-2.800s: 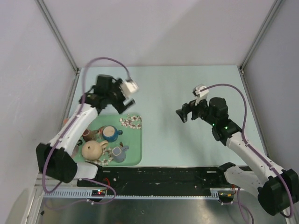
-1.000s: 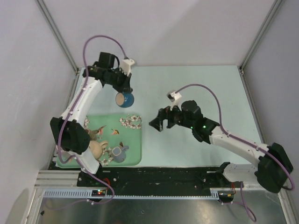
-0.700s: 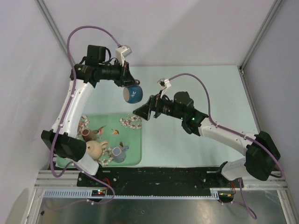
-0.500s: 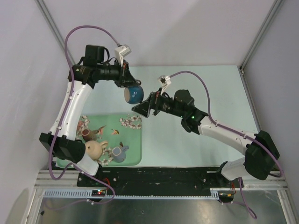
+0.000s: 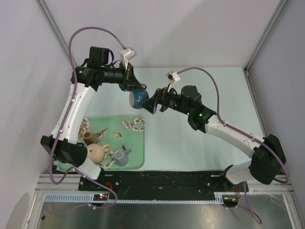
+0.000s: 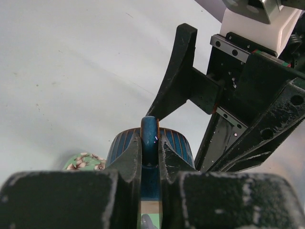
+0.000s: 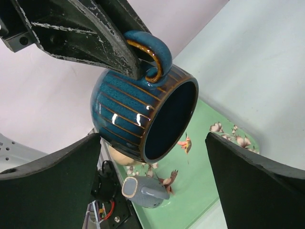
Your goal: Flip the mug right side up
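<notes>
A dark blue ribbed mug (image 5: 138, 98) hangs in the air above the table, tipped on its side. My left gripper (image 5: 134, 88) is shut on its handle (image 6: 149, 138), the two fingers (image 6: 127, 160) pinching the loop from both sides. In the right wrist view the mug (image 7: 128, 114) shows its dark open mouth, slanted down toward the tray. My right gripper (image 5: 151, 102) is open just right of the mug, with one finger (image 7: 52, 186) on each side of the mug and no contact visible.
A green flowered tray (image 5: 137, 151) lies at the near left of the table. On it are a tan teapot (image 5: 96, 152), a grey-blue cup on its side (image 5: 123, 156) and a small brown cup (image 5: 89, 137). Both arms meet above the table's middle left.
My left arm has lifted and swung the mug to the right, turning it on its side. My right arm has reached left until its open fingers flank the mug.
</notes>
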Robot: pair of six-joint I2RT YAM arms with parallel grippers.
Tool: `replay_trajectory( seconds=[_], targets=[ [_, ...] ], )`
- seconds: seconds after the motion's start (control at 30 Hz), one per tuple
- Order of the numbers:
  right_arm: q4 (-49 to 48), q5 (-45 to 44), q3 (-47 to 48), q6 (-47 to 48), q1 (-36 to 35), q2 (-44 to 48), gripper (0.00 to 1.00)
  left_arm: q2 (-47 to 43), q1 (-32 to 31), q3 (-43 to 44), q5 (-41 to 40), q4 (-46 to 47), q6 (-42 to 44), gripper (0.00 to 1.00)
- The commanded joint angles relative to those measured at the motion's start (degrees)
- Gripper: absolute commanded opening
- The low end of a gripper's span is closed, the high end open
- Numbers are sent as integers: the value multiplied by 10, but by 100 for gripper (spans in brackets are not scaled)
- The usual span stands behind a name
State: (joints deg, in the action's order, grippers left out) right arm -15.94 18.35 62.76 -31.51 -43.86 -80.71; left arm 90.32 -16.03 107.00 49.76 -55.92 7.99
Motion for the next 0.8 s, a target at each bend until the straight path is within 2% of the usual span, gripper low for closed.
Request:
replay_trajectory(
  seconds=[0.0, 0.1, 0.17, 0.27, 0.33, 0.37, 0.4, 0.43, 0.47, 0.5, 0.57, 0.7, 0.77],
  targets=[
    [-17, 10, 32, 18, -3, 8, 95, -30, -12, 18, 28, 10, 0, 0],
    [-65, 62, 43, -30, -4, -15, 81, -28, -22, 18, 37, 11, -1, 0],
    [-118, 101, 46, -84, -1, -36, 66, -27, -25, 21, 41, 11, -1, 0],
    [-189, 149, 46, -156, 11, -52, 34, -26, -25, 20, 26, 15, 2, 0],
    [-184, 151, 46, -164, 22, -46, 11, -26, -22, 17, 8, 15, 2, 1],
    [-164, 145, 45, -149, 27, -38, 6, -26, -20, 14, -5, 16, 1, 22],
    [-124, 125, 45, -129, 33, -24, 3, -26, -18, 12, -32, 15, 0, 51],
    [-80, 103, 46, -100, 40, -13, 1, -27, -14, 12, -60, 16, 1, 75],
    [-12, 67, 46, -70, 47, 2, 1, -29, -10, 12, -98, 15, 5, 87],
    [46, 30, 50, -30, 54, 14, 0, -31, -7, 13, -133, 16, 10, 94],
    [198, -58, 63, 29, 79, 25, 0, -37, 0, 9, -201, 16, 31, 98],
    [456, -186, 72, 86, 161, -3, 0, -56, -5, -35, -318, 10, 111, 99],
    [533, -256, 72, 114, 186, -29, 0, -58, -21, -63, -366, -7, 155, 100]
  ],
)
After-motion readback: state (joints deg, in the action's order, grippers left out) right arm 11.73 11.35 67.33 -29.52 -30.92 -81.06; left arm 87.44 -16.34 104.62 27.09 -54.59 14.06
